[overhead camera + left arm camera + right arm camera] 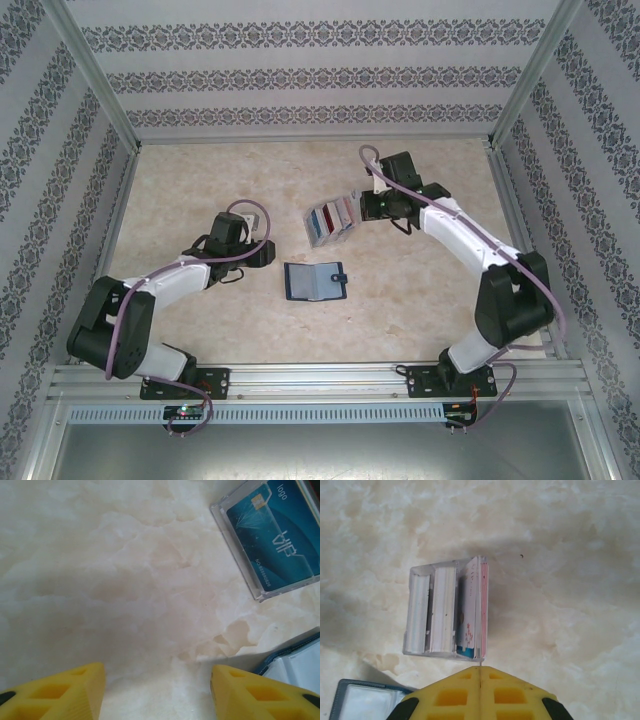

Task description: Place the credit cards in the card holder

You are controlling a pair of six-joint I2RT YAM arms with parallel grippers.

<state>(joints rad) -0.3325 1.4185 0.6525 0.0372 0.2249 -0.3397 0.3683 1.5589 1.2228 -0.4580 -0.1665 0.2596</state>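
- Left gripper (263,250) (157,670): low over the marble-patterned table (200,180), left of centre; yellow fingers (75,690) part open, nothing between them.
- Card holder (314,281): navy, lying unfolded and flat on the table, just right of the left gripper, clear sleeves facing up. One corner (295,665) shows in the left wrist view, another (365,700) in the right wrist view.
- Clear rack (318,232) (417,610) (242,555): beyond the card holder, near it but apart.
- Credit cards (332,216) (470,610): on edge in the rack's slots; a blue one (275,535) faces outward.
- Right gripper (368,205) (480,671): just beside the rack's right end; yellow fingers pressed together. Whether a card is pinched between them cannot be told.
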